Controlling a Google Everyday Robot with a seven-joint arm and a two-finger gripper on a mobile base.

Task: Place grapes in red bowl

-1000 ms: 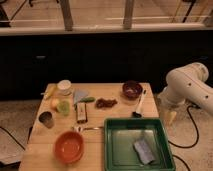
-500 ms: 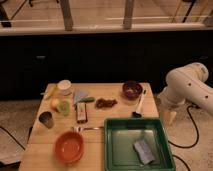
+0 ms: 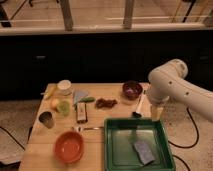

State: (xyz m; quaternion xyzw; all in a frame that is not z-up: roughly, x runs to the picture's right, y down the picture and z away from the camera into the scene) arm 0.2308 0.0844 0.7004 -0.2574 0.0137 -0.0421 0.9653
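Dark red-brown, the grapes (image 3: 106,103) lie flat on the wooden table (image 3: 35,150), about the middle of its far half, with nothing holding them. I see the red bowl (image 3: 132,90) just beside them toward the far right corner, apart from the cluster and with nothing inside that I can make out. My gripper (image 3: 156,112) hangs under the white arm (image 3: 172,82) at the table's right edge, by the far right corner of the green tray (image 3: 109,145) and near the bowl. Whether it is spread or closed I cannot tell, but the grapes are not in it. By my reckoning nothing is done yet: the reach, the pick and the drop are all left.
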